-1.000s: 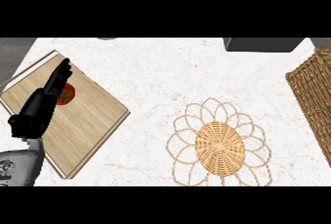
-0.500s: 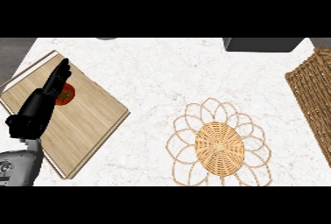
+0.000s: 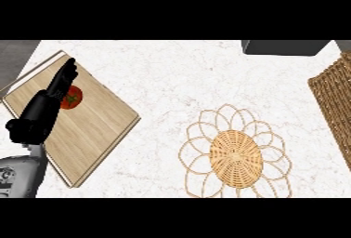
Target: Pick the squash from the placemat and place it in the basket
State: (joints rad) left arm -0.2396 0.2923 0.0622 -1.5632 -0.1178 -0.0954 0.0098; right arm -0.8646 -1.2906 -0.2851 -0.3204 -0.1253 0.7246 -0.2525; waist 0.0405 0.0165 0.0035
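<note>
The left hand (image 3: 47, 106) is held at 9 o'clock in the head view, over a wooden board (image 3: 96, 125). Its fingers are straight and pointed toward 1 o'clock, and nothing is gripped. A red round item (image 3: 73, 96) with a dark green top lies on the board, partly covered by those fingers; whether it is touched cannot be told. The right hand is not shown.

No squash can be made out. The woven placemat (image 3: 235, 155) at 5 o'clock bears nothing, and the basket (image 3: 334, 100) at 3 o'clock is cut by the edge, so its inside is hidden.

3 risks are judged likely:

- The red item may be taken for the task's thing, since it alone lies under the hand.
- Being round, it could be nudged by the straight fingers and rolled off the board before it is enclosed.
- The basket stands well apart, across the counter, so the left arm's reach may be strained on the way over.
</note>
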